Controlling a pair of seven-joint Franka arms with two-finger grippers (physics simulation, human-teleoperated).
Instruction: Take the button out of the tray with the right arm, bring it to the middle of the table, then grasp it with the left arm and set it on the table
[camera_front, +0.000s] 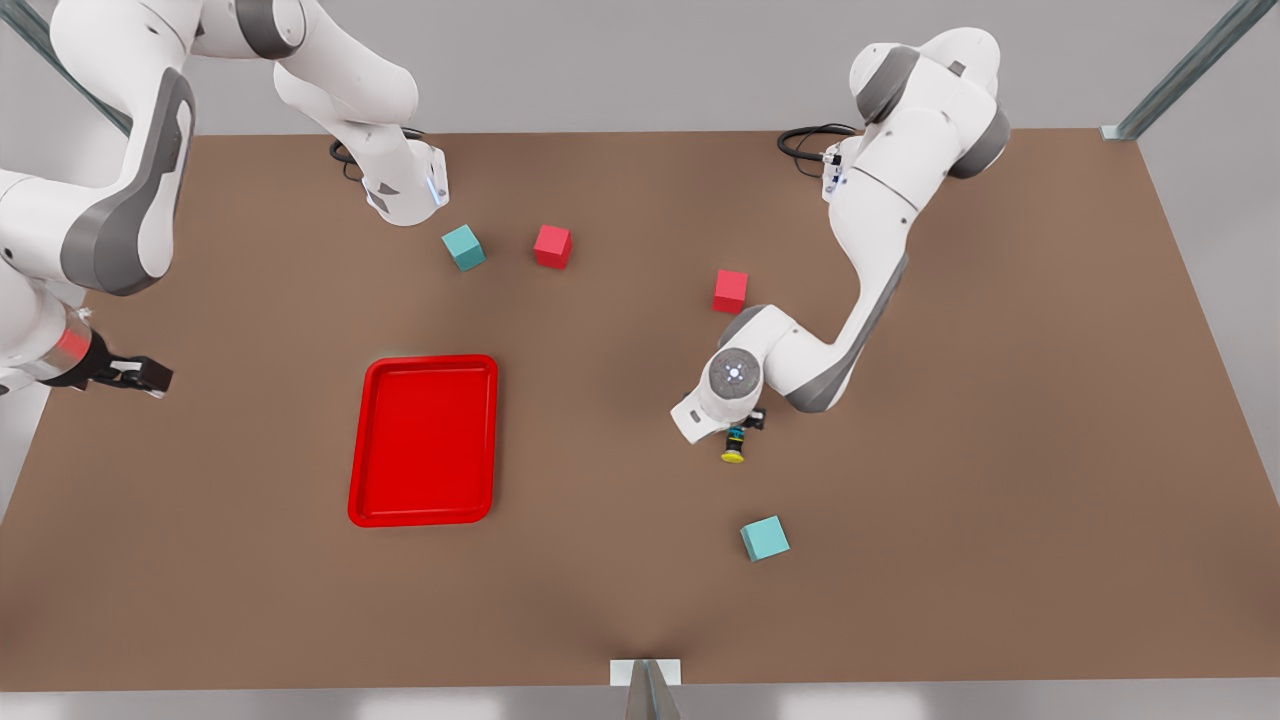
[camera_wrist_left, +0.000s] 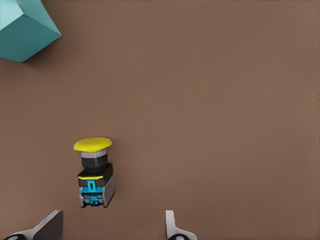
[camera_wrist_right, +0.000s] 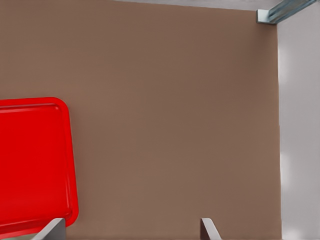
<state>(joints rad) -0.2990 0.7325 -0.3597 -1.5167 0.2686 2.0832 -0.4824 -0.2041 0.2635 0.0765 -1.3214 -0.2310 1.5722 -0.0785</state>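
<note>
We see the matt brown table (camera_front: 1000, 450), the flat red tray (camera_front: 425, 440) bare, our right gripper (camera_front: 140, 376) spread wide at the table's edge, our left gripper (camera_front: 745, 425) agape over the yellow-capped button (camera_front: 734, 446) lying mid-table.

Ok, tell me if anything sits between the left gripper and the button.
Nothing visible does. The button lies on bare table just ahead of the left gripper, whose fingers are open. The teal cube sits well off to one side.

A simulated robot lab: bare brown table (camera_front: 1000, 450), grey walls, metal frame struts (camera_front: 1180, 75).
</note>
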